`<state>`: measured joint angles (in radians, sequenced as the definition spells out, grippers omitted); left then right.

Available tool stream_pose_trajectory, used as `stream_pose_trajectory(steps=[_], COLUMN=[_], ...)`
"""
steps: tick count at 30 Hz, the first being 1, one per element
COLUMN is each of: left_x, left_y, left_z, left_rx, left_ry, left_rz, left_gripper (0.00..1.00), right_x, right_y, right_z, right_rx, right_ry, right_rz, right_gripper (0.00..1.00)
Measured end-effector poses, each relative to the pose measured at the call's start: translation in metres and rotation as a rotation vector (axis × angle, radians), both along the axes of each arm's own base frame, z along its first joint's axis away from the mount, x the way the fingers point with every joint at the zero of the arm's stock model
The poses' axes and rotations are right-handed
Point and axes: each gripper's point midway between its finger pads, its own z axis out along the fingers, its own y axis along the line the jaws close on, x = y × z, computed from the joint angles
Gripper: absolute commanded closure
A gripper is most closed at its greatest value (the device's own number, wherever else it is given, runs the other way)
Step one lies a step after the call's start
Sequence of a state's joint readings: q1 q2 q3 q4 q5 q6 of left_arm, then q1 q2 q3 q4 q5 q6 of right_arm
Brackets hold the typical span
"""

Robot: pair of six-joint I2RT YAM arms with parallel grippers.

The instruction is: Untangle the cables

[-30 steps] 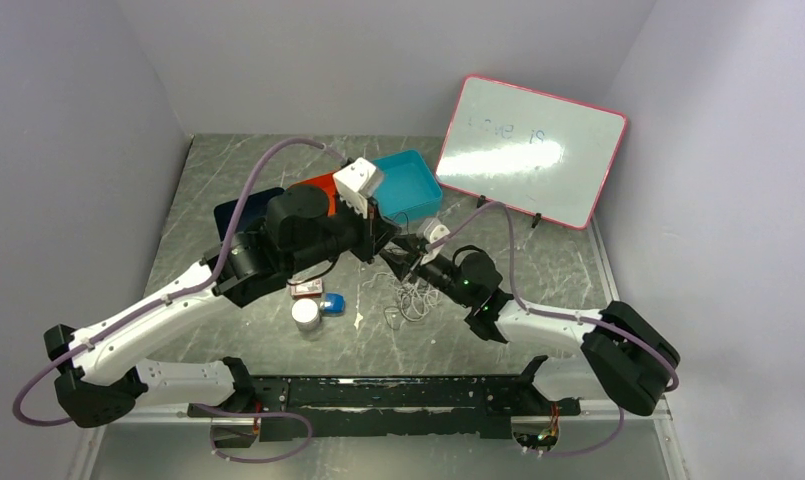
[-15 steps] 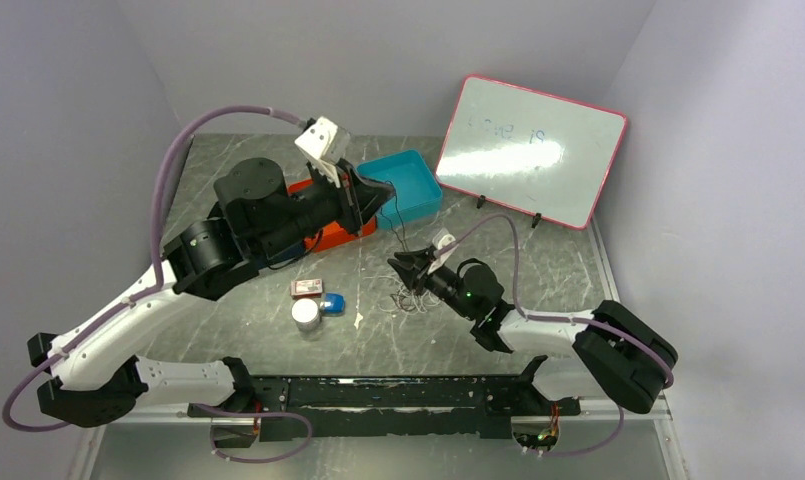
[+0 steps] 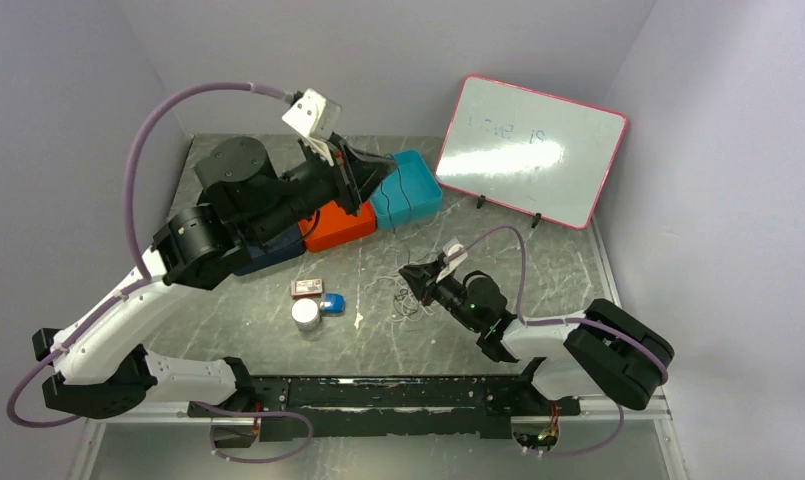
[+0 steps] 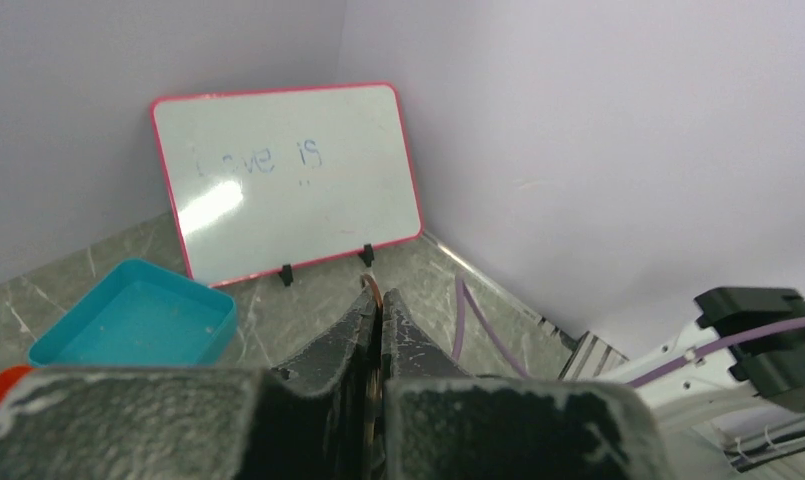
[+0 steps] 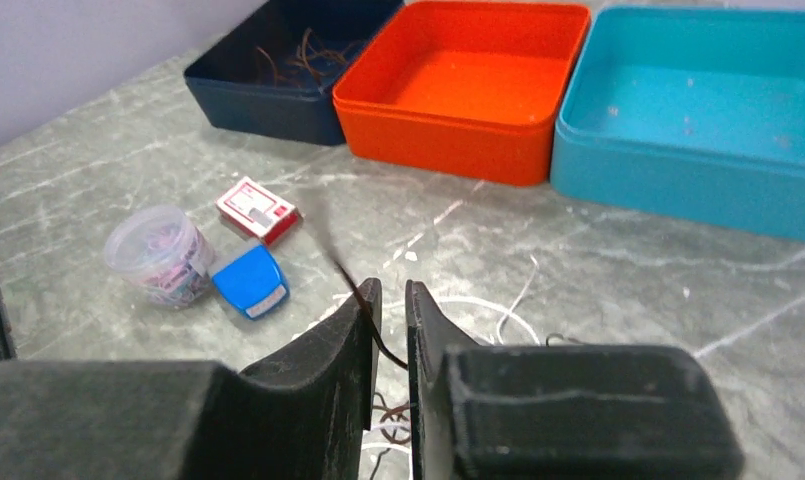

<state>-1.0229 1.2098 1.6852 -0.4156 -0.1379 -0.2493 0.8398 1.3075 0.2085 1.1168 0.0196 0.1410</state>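
The cables (image 3: pixel 406 297) lie as a loose tangle of thin white and dark cords on the marble table; white loops (image 5: pixel 483 305) also show in the right wrist view. My left gripper (image 3: pixel 366 170) is raised above the bins, shut on a thin brownish cable (image 4: pixel 376 286) whose loop pokes out at the tips. A dark strand (image 3: pixel 402 196) hangs from that gripper across the teal bin. My right gripper (image 3: pixel 414 277) hovers low over the tangle. In the right wrist view my right gripper (image 5: pixel 390 296) has its jaws a narrow gap apart, with a dark cable (image 5: pixel 351 283) crossing between them.
A navy bin (image 5: pixel 240 87), an orange bin (image 5: pixel 448 140) and a teal bin (image 5: pixel 678 185) stand in a row behind the tangle. A clear tub of clips (image 5: pixel 158 255), a blue item (image 5: pixel 250 281) and a small red box (image 5: pixel 259 209) lie left of it. A whiteboard (image 3: pixel 531 150) leans at the back right.
My left arm has risen, drawing its cable up over the bins. My right gripper has pulled nearer and its jaws have narrowed.
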Motion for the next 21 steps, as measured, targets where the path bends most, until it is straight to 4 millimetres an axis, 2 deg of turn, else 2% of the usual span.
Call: stream_pose_trajectory(steps=[7, 13, 21], left_x=[-0.006, -0.011, -0.003], left_y=[0.013, 0.032, 0.041], left_z=[0.054, 0.104, 0.128], left_rx=[-0.091, -0.167, -0.174], left_ry=[-0.084, -0.169, -0.230], left_rz=[0.004, 0.039, 0.102], left_gripper=[0.93, 0.93, 0.93], right_x=[-0.004, -0.006, -0.001], right_y=[-0.016, -0.024, -0.030], right_z=[-0.038, -0.047, -0.053], right_rx=[-0.036, -0.021, -0.003], right_ry=[0.103, 0.137, 0.171], right_rz=[-0.055, -0.092, -0.145], right_gripper=[0.82, 0.82, 0.82])
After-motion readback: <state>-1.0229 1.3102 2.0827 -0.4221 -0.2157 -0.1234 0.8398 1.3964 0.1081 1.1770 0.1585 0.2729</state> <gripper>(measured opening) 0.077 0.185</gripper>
